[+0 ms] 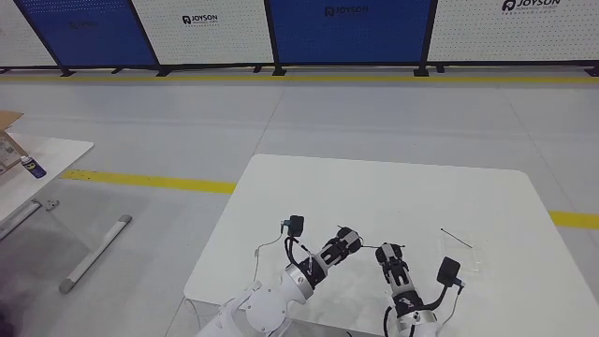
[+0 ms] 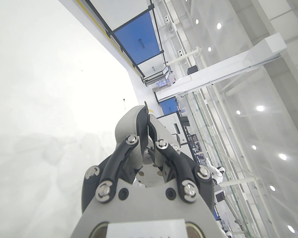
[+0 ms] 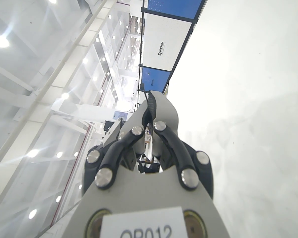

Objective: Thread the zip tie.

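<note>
Flat white rectangular table point(image 1: 393, 187), both arms at its near edge. The left gripper point(image 1: 348, 239) and right gripper point(image 1: 387, 251) sit close together, tips turned toward each other, above the near middle of the tabletop. A thin black plastic zip tie point(image 1: 369, 245) bridges the short gap between them, off the surface; its long axis runs roughly across the table, from one gripper to the other. Left wrist view: the left gripper point(image 2: 147, 115) has its pads pressed together, with a short black end of the zip tie point(image 2: 146, 104) poking out just past the fingertips. Right wrist view: the right gripper point(image 3: 149, 105) is clamped on the zip tie point(image 3: 144, 91), the strip lying along the pads and pointing out beyond the tips, with a small blocky end farthest out. A second thin black strip point(image 1: 456, 237) lies flat on the table beyond the right gripper, angled, well apart from both grippers.
</note>
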Available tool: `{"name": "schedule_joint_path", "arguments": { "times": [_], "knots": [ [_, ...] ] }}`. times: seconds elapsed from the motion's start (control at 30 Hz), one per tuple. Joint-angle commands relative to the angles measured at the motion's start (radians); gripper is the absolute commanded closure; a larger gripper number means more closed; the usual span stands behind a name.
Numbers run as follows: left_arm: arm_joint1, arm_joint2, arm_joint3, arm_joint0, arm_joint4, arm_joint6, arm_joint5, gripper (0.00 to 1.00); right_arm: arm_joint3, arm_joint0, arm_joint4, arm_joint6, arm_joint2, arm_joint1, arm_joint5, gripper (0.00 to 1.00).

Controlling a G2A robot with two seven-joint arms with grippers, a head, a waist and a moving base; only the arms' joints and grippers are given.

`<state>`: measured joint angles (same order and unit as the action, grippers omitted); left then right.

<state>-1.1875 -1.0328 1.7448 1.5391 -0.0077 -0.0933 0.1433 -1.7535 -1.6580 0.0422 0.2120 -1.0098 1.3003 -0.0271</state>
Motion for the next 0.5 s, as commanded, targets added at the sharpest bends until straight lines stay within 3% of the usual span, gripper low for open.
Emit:
{"name": "schedule_joint_path", "arguments": {
  "times": [0.0,0.23,0.47],
  "knots": [
    [0.0,0.0,0.0,0.0,0.0,0.0,0.0,1.0,0.0,0.0,0.0,0.0,0.0,0.0,0.0,1.0],
    [-0.002,0.005,-0.001,-0.002,-0.008,-0.001,-0.004,1.0,0.0,0.001,-0.003,-0.004,-0.001,0.001,-0.002,1.0],
    [-0.006,0.008,-0.009,-0.005,-0.061,-0.01,0.033,1.0,0.008,0.01,-0.044,-0.007,-0.002,0.01,-0.038,1.0]
  ]
}}
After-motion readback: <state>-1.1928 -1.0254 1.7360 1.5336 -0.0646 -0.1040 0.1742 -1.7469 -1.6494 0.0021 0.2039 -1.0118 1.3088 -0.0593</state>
